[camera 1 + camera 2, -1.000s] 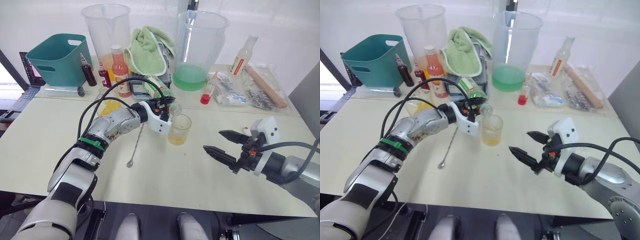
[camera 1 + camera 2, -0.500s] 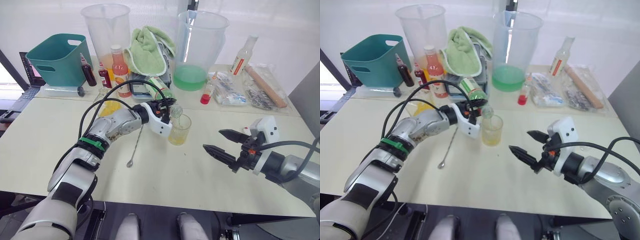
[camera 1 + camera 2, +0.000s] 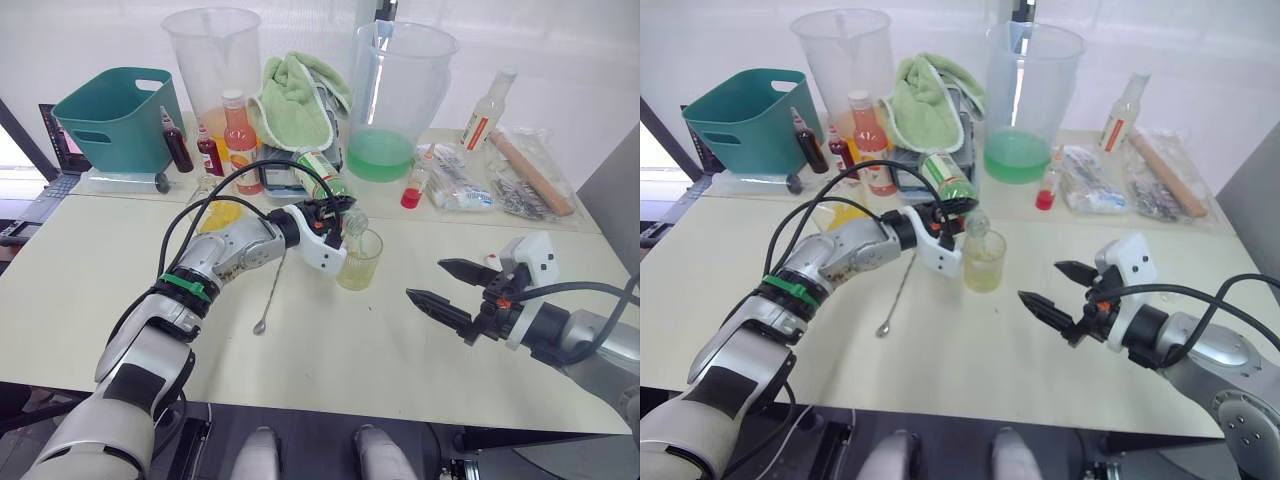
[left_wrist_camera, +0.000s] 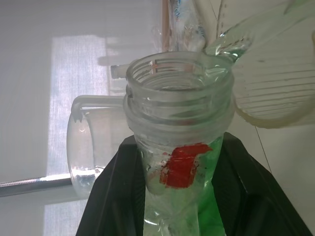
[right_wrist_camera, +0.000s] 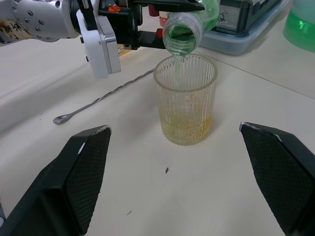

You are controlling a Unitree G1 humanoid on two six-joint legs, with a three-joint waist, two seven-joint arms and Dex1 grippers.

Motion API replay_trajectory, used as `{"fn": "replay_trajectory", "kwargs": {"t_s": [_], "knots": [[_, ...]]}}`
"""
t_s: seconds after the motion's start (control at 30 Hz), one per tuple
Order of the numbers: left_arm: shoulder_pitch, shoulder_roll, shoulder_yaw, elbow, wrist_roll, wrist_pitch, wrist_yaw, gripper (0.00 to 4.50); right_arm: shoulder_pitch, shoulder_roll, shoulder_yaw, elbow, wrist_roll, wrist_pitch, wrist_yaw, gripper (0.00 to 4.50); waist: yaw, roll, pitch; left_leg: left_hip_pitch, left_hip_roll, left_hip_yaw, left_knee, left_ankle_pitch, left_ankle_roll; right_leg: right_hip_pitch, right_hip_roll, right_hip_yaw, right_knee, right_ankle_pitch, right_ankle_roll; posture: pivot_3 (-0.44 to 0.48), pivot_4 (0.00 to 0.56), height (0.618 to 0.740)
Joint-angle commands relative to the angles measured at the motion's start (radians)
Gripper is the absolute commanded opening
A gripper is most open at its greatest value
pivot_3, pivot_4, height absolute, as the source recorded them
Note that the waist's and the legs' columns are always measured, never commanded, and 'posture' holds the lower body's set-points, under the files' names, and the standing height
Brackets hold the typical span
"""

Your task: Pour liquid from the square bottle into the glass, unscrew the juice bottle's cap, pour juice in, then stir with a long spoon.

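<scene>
My left gripper [image 3: 334, 209] is shut on the juice bottle [image 3: 322, 178], a clear bottle with a green-and-white label, tipped mouth-down over the glass [image 3: 360, 259]. From the open mouth [image 5: 181, 31] a thin pale green stream falls into the ribbed glass [image 5: 186, 105], which holds yellowish liquid at its bottom. The long spoon [image 3: 272, 291] lies flat on the table to the left of the glass. Behind my left forearm, the square bottle [image 3: 220, 214] with yellow liquid is partly hidden. My right gripper [image 3: 450, 285] hovers open to the right of the glass. The cap lies on the table, partly hidden behind my right gripper.
Along the back of the table [image 3: 330, 370] stand a teal basket [image 3: 115, 115], two big clear jugs [image 3: 212, 55], one holding green liquid [image 3: 380, 155], a green towel [image 3: 295, 100], an orange-pink bottle [image 3: 240, 135], a red-labelled bottle [image 3: 485, 110] and a rolling pin [image 3: 530, 170].
My left gripper has tipped the juice bottle steeper and brought its mouth over the glass rim. The right arm has not moved.
</scene>
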Motion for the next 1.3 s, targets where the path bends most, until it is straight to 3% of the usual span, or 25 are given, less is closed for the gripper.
{"fn": "replay_trajectory", "kwargs": {"t_s": [0.03, 0.4, 0.63, 0.83, 1.07, 1.23, 1.3], "knots": [[-0.042, -0.001, 0.038, -0.036, -0.052, 0.004, -0.011, 1.46, -0.012, -0.001, -0.006, -0.014, 0.004, -0.022, 0.007, 4.44, 0.000, 0.000, 0.000, 0.000, 0.000, 0.000, 0.000, 0.000, 0.000, 0.000, 0.000, 0.000, 0.000, 0.000, 0.000, 0.000, 0.150, 0.727], [-0.027, -0.028, 0.094, -0.064, -0.220, 0.079, -0.138, 1.46, -0.028, -0.008, 0.003, 0.001, -0.007, -0.022, 0.027, 4.44, -0.001, 0.000, 0.000, 0.000, 0.000, 0.000, 0.000, 0.000, 0.000, 0.000, 0.000, 0.000, 0.000, 0.000, 0.000, 0.000, 0.150, 0.727], [0.026, -0.068, 0.187, -0.182, -0.497, 0.175, -0.335, 1.46, -0.061, 0.011, 0.011, 0.030, 0.004, -0.038, 0.057, 4.44, -0.003, 0.000, 0.000, 0.000, 0.000, 0.000, 0.000, 0.000, 0.000, 0.000, 0.000, 0.000, 0.000, 0.000, 0.000, 0.000, 0.150, 0.727], [0.080, -0.083, 0.312, -0.350, -0.718, 0.455, -0.442, 1.46, -0.155, -0.013, 0.021, 0.106, -0.011, -0.050, 0.138, 4.44, -0.009, 0.000, 0.000, 0.001, 0.000, 0.000, 0.000, 0.000, 0.000, 0.000, 0.000, 0.000, 0.002, 0.000, 0.000, 0.000, 0.150, 0.727], [0.152, -0.104, 0.475, -0.638, -1.090, 0.995, -0.535, 1.46, -0.265, -0.041, 0.083, 0.211, -0.056, -0.051, 0.233, 4.44, -0.008, 0.000, 0.000, 0.001, 0.000, 0.000, 0.000, 0.000, 0.000, 0.000, 0.000, 0.000, 0.002, 0.000, 0.000, 0.000, 0.150, 0.727], [0.180, -0.073, 0.570, -0.747, -1.218, 1.215, -0.490, 1.46, -0.323, -0.051, 0.119, 0.262, -0.085, -0.049, 0.294, 4.44, -0.008, 0.000, 0.000, 0.002, 0.000, -0.001, 0.000, 0.000, 0.000, 0.000, 0.000, 0.000, 0.003, 0.000, 0.000, 0.000, 0.150, 0.727], [0.226, -0.002, 0.607, -0.809, -1.257, 1.291, -0.516, 1.46, -0.345, -0.063, 0.137, 0.280, -0.086, -0.044, 0.344, 4.44, -0.013, 0.000, 0.000, 0.002, 0.000, -0.001, 0.000, 0.000, 0.000, 0.000, 0.000, 0.000, 0.003, 0.000, 0.000, 0.000, 0.150, 0.727]]}}
